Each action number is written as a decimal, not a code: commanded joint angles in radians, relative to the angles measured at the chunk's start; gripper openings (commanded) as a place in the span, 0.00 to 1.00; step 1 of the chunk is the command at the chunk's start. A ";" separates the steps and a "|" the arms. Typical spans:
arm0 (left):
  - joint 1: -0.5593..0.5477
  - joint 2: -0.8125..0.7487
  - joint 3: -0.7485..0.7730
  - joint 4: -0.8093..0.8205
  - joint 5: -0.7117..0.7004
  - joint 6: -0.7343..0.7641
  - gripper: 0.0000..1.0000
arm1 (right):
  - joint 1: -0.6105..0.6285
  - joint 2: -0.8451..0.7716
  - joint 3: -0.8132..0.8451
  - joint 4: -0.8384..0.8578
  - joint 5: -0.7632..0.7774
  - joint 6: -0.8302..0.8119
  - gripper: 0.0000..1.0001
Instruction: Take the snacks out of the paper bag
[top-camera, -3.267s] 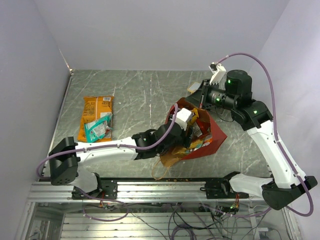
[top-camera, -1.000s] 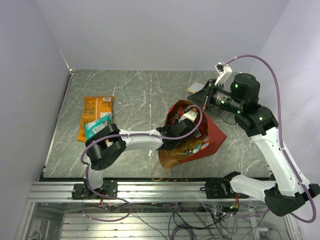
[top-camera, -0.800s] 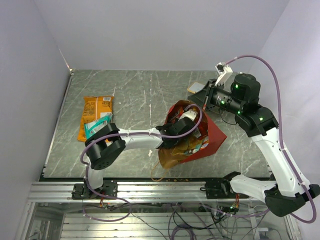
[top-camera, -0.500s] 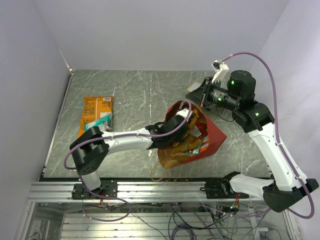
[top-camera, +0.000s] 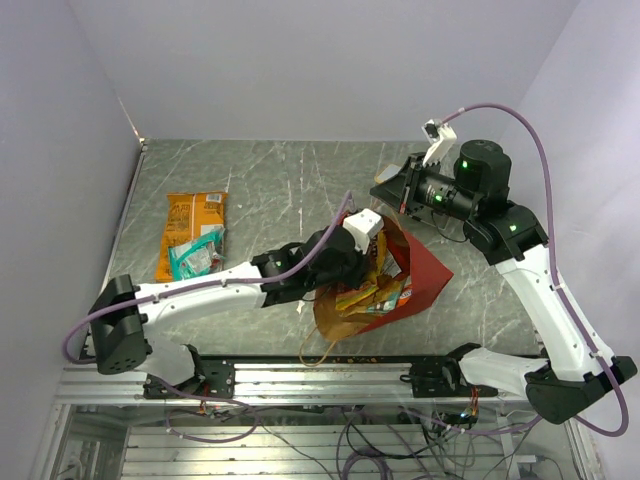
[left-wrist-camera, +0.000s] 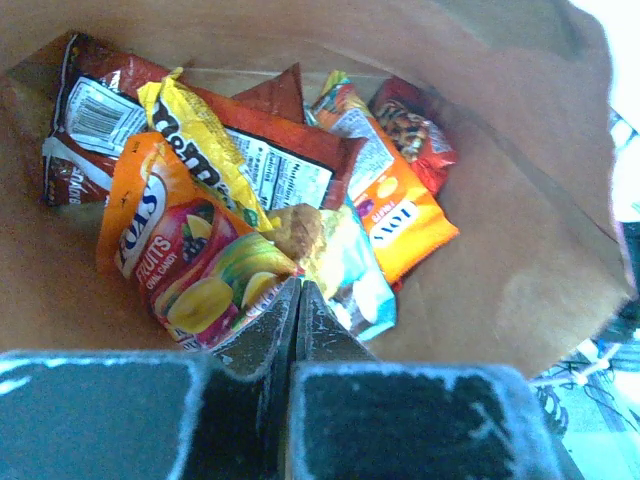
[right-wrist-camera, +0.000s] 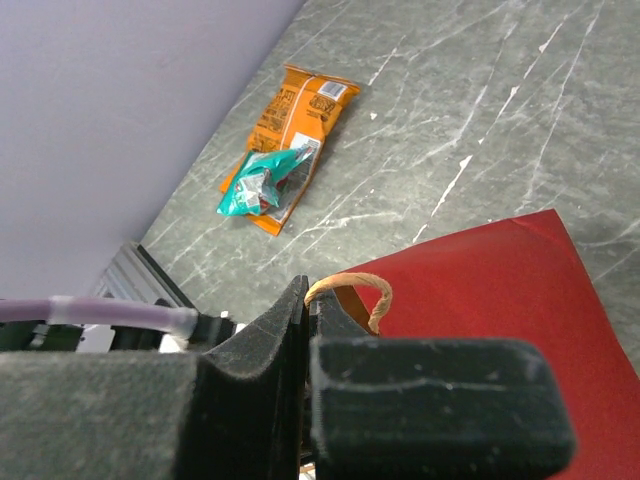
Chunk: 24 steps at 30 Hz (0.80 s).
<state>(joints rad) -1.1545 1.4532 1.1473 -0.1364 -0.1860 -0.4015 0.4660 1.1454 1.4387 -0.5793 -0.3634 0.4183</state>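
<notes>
At the near edge of the bench (top-camera: 280, 190), the second loop handle (top-camera: 318, 348) of the paper bag (top-camera: 425, 270) hangs slack toward the rail. The bag lies just behind it, right of centre, with its mouth turned up and to the left.

The left gripper (left-wrist-camera: 297, 288) is inside that mouth. Its jaws are closed, with the tips down against the pile where an orange fruit-candy packet (left-wrist-camera: 190, 250) meets a pale teal one (left-wrist-camera: 355, 270). Whether they pinch a wrapper edge or only touch it cannot be told, since the fingers are blurred and block the contact point. Around them lie a yellow packet (left-wrist-camera: 200, 130), a dark-red chip bag (left-wrist-camera: 280, 170) and an orange packet (left-wrist-camera: 405, 215).

Toward the left edge, an orange chip bag (top-camera: 192, 222) and a teal wrapper (top-camera: 195, 255) lying on it are already out.

Farther back, the right gripper (right-wrist-camera: 305, 300) has its jaws clamped on the bag's other loop handle (right-wrist-camera: 350, 285), holding the mouth up.

The step in hand looks like picking the next packet, with most of the snacks yet to come out. The next move seems to call for a sure grip on one wrapper, then a lift clear of the rim toward the left edge while the right arm keeps the mouth open.

The lower layers of the pile are hidden, so the count is uncertain. In the top view the left wrist covers much of the opening.
</notes>
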 joint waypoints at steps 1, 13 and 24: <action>-0.013 -0.073 0.045 -0.070 0.046 -0.011 0.07 | -0.001 -0.002 0.026 0.040 0.011 -0.015 0.00; -0.013 -0.252 0.077 -0.157 -0.008 -0.064 0.07 | -0.001 -0.021 0.036 0.010 0.152 -0.031 0.00; -0.013 -0.318 0.273 -0.292 -0.077 -0.028 0.07 | -0.001 -0.050 0.000 0.025 0.194 -0.032 0.00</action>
<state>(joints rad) -1.1641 1.1625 1.3289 -0.3729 -0.2207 -0.4583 0.4660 1.1137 1.4460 -0.5865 -0.2012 0.3992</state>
